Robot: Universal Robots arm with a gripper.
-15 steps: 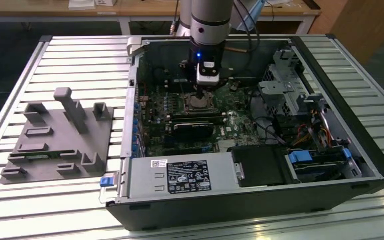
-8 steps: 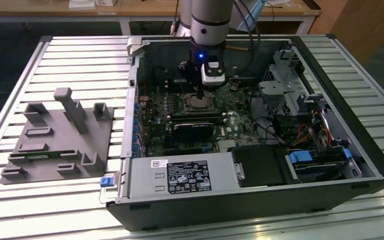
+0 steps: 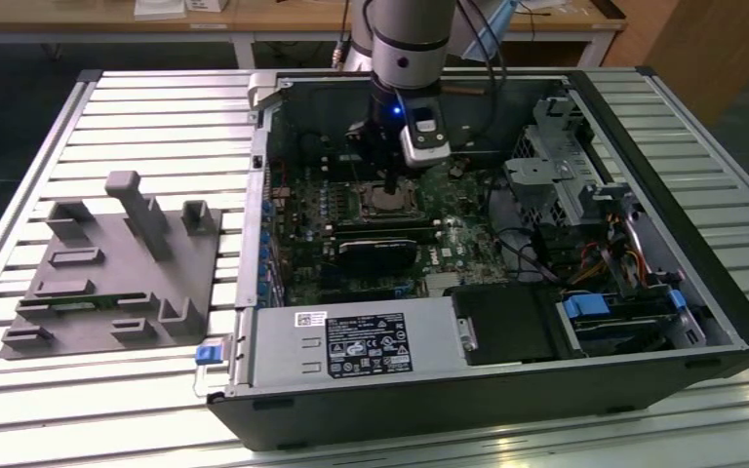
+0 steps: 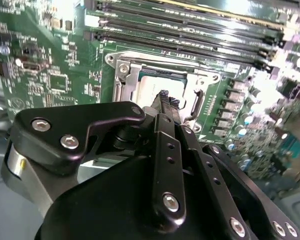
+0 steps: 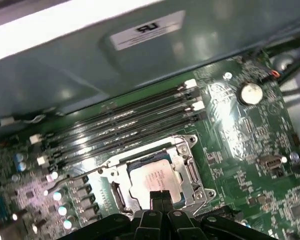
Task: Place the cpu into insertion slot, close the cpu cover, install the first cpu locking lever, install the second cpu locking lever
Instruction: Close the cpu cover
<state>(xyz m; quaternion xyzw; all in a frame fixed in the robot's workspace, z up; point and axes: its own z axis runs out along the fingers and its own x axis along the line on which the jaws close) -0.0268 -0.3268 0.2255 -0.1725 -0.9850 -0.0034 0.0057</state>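
Exterior view: the arm is seen reaching down into the open computer case [image 3: 726, 322]. The gripper [image 3: 392, 187] is placed directly above the insertion slot [image 3: 412, 208]. A tan square, the cpu [image 3: 392, 203], is seen seated in that slot. A grey fixture tray [image 3: 114, 263] lies on the slatted table [image 3: 36, 390], well apart from the slot, toward the exterior view's left.

Second wrist view: the jaws of the gripper [image 4: 164, 96] are seen pressed together, with nothing pinched between them. The tips are held over the pale face of the cpu [image 4: 149, 85], near its edge. Contact with the face cannot be told. The cpu cover [image 4: 124, 80] lies flat on the slot, framing the chip. The long memory slots [image 4: 190, 25] run just beside the slot.

First wrist view: the closed tips of the gripper [image 5: 160, 196] are again seen over the cpu [image 5: 152, 176]. The chip shows through the window of the cpu cover [image 5: 187, 162].
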